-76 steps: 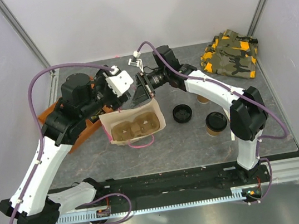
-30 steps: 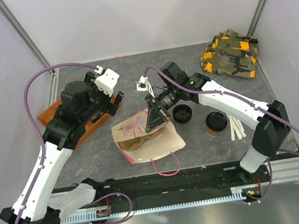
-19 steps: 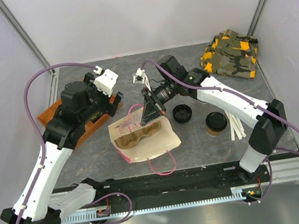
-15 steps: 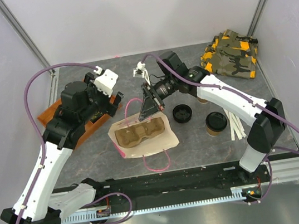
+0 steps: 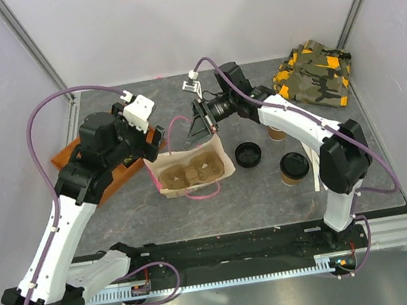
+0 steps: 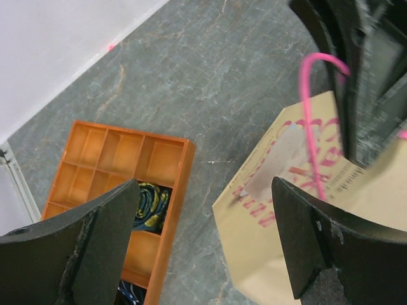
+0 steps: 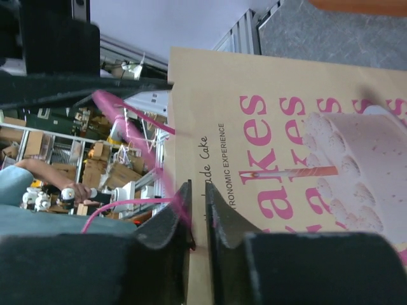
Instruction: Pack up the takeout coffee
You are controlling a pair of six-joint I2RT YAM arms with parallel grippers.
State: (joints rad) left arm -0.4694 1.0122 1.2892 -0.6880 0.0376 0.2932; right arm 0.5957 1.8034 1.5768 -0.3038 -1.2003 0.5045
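The takeout coffee (image 5: 294,166) stands well to the right of both grippers. The left gripper (image 6: 203,187) is spread wide near the paper bag (image 5: 191,171). The right gripper (image 7: 198,194) is almost closed at the bag's rim; whether it pinches the paper, I cannot tell.

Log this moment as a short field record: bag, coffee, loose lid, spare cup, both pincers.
paper bag: upright, mouth open, cup carrier inside, no cup in it
takeout coffee: lidded, on the table right of the bag, not yet packed
loose black lid: on the table between bag and coffee
lidless cup: partly hidden behind the right arm
left pincer: open, holding nothing, beside the bag
right pincer: jaws nearly together at the bag's rim by the pink handle; grip unclear
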